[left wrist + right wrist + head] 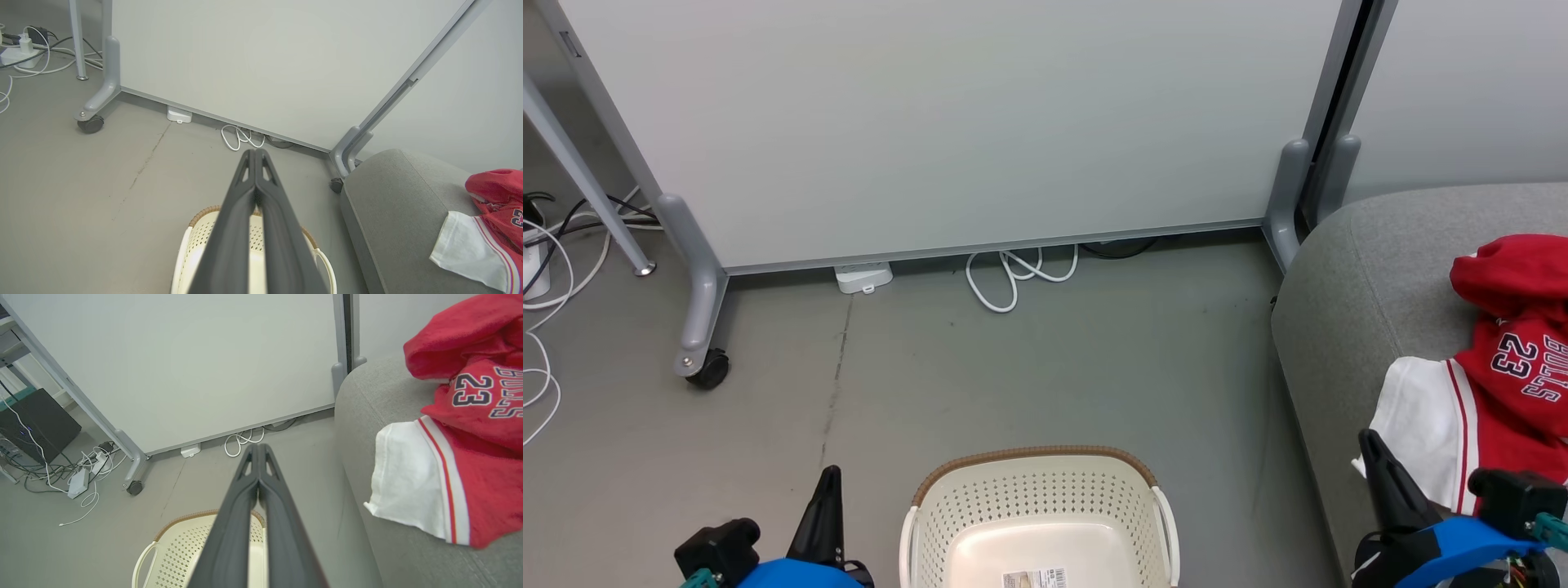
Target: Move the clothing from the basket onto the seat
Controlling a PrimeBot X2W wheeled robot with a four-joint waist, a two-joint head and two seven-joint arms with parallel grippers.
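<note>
This looks like a lab or an office test room: a bare grey concrete floor [1054, 367], pale partition panels [947, 122] standing on castor wheels [709, 369], loose white cables [1018, 273], a power strip [77, 484] and a black computer box [39, 424].

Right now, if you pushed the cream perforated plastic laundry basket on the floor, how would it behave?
That cream plastic basket looks empty, so probably light and likely to slide on the smooth grey floor. Its thin holed walls may flex. Its wide base suggests little tipping.
</note>
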